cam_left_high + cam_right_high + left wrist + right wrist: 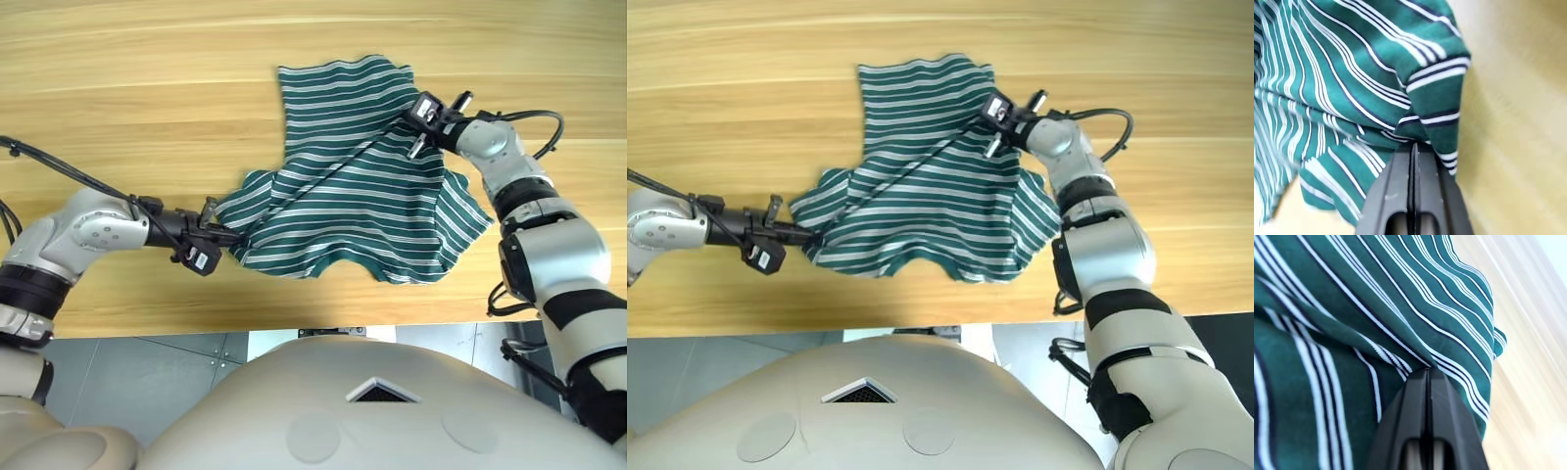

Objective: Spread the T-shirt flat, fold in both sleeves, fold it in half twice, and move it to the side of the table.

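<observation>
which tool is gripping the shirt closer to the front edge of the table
The left tool, shut on the T-shirt near the front edge of the table. The right tool pinches it farther back.

On my screens the T-shirt [353, 186] is deep green, crossed all over by thin white stripes. The stripes run in small groups, and dark navy lines sit alongside them. The worktop [147, 88] under it is light, honey-coloured wood with long, fine grain streaks running across it. My left end effector [1413, 147] is matt black against the green cloth, and my right end effector [1427, 372] is the same black. The floor [186, 345] is grey tile.
</observation>
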Controlling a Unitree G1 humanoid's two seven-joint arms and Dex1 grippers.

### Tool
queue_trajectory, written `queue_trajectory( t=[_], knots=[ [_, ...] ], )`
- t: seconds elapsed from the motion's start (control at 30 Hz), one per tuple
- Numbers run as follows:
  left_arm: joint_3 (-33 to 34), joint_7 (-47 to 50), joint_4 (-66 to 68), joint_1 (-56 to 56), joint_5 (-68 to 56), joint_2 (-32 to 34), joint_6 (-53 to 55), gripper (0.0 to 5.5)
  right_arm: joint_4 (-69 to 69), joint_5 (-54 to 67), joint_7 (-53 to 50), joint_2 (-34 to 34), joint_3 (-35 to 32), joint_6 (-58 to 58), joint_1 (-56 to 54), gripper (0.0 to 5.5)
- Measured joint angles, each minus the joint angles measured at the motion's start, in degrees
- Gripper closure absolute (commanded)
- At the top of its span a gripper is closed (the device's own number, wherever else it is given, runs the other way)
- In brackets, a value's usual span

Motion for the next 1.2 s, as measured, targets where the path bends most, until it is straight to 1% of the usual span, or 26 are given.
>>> queue_trajectory(
  t=[0.27, 0.47, 0.6, 0.67, 0.73, 0.77, 0.83, 0.9, 0.97, 1.03, 1.1, 1.2],
  knots=[
    [-2.06, 8.25, 14.51, -8.83, 4.95, -1.79, 0.01, 5.50, -0.25, 1.33, 1.16, -3.90, -0.71, -0.25, 1.25, 5.48],
    [-4.59, 14.46, 24.50, -14.27, 7.10, -4.10, -0.03, 5.50, -0.11, 4.93, 2.74, -8.25, -4.86, -0.37, 4.00, 5.48],
    [-6.42, 17.73, 28.60, -16.27, 7.11, -5.14, -0.24, 5.50, 0.82, 6.48, 3.60, -11.03, -7.41, 0.53, 4.55, 5.48],
    [-6.99, 19.59, 30.79, -17.03, 7.14, -5.54, -0.29, 5.50, 1.42, 8.69, 5.56, -12.41, -10.56, 2.37, 5.46, 5.48],
    [-7.89, 21.22, 32.64, -17.73, 7.19, -5.50, -0.30, 5.50, 2.35, 14.38, 9.50, -13.43, -16.49, 4.53, 5.92, 5.48],
    [-8.57, 22.11, 33.68, -18.30, 7.26, -5.54, -0.30, 5.50, 2.45, 18.54, 11.46, -13.65, -20.66, 5.89, 5.91, 5.48],
    [-9.08, 23.64, 34.96, -18.97, 8.12, -5.74, -0.34, 5.50, 2.49, 23.69, 12.82, -13.74, -26.45, 8.40, 5.86, 5.48],
    [-10.46, 25.54, 36.28, -19.66, 8.25, -5.79, -0.50, 5.50, 2.52, 26.44, 13.58, -13.75, -30.11, 9.70, 5.85, 5.48],
    [-10.95, 26.55, 37.04, -19.80, 8.25, -5.81, -1.17, 5.50, 2.50, 27.14, 14.84, -13.61, -30.69, 9.56, 5.85, 5.48],
    [-11.04, 26.94, 38.02, -19.81, 8.23, -5.86, -2.10, 5.50, 1.98, 27.08, 19.17, -12.29, -30.08, 7.32, 5.87, 5.48],
    [-11.06, 26.99, 38.67, -19.81, 8.22, -5.71, -2.89, 5.50, -1.34, 27.03, 27.60, -9.21, -27.94, 1.34, 6.49, 5.48],
    [-11.06, 27.15, 39.33, -19.98, 8.18, -5.77, -3.60, 5.50, -13.92, 29.85, 42.61, -4.42, -23.53, -5.92, 11.90, 5.48]
  ],
)
